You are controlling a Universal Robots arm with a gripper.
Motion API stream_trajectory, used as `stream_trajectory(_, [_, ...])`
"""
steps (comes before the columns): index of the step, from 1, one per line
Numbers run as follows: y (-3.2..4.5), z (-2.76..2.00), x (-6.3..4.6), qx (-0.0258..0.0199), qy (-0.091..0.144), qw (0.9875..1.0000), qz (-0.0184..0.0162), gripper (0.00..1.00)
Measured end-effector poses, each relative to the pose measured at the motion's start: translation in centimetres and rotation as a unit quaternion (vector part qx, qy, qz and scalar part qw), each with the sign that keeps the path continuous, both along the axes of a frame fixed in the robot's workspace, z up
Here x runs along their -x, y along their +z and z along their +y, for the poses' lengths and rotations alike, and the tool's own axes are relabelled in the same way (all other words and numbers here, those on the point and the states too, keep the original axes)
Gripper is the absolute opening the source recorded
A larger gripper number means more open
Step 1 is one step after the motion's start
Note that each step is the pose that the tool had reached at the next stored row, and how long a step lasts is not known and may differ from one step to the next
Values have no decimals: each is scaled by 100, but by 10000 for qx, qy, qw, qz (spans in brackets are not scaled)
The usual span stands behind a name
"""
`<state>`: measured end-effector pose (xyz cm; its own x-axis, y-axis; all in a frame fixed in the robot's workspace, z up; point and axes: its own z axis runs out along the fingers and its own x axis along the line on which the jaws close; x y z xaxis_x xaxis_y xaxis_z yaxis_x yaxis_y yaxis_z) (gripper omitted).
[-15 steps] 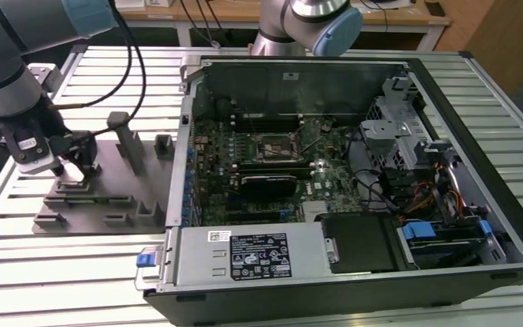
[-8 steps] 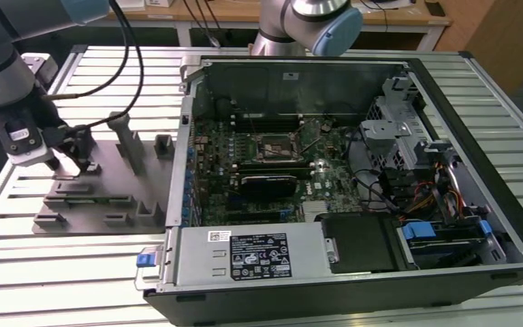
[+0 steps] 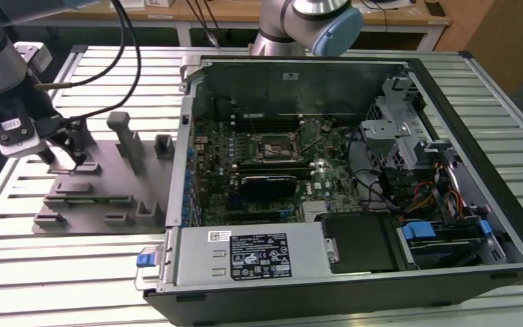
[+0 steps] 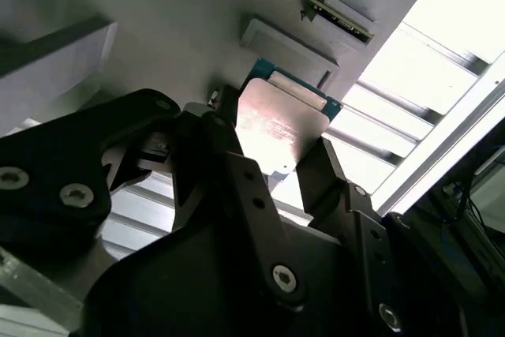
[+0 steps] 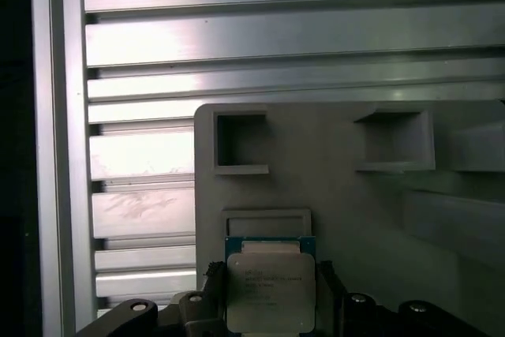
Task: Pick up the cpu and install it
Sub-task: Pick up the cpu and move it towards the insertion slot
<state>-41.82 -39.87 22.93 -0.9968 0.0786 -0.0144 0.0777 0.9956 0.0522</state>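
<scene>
One cpu (image 5: 271, 286) is present, silver-grey top up with a green edge showing, above the grey fixture plate (image 3: 107, 180) and just beside a shallow rectangular pocket in it. The gripper (image 4: 272, 159) straddles the chip: in both wrist views its dark fingers (image 4: 327, 167) stand against two opposite edges, and I judge it clamped on the cpu. Whether the chip rests on the plate or rides just clear of it cannot be told. The plate lies on the slatted table (image 3: 62, 272) at the exterior view's left, with the arm low over its far corner. The open computer case (image 3: 334, 85) is well apart from it, toward the exterior view's right. Inside, the socket (image 3: 278, 145) sits near the middle of the motherboard (image 3: 325, 170), and it appears vacant, though its details are too small to confirm. Judgement: the pick-up step is in hand, at the grasp, and installation is not yet begun. Bringing the chip away calls for a level, straight rise clear of the plate's upright posts. Seating it will demand a flat chip, correct orientation over the socket and no sideways drag on the contacts.
</scene>
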Motion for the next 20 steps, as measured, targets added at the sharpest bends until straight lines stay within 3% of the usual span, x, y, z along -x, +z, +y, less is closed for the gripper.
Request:
stream_trajectory(10, [191,0,0,-5,0,10000,-11,54])
stream_trajectory(20, [386,1,1,-40,-1,10000,-13,54])
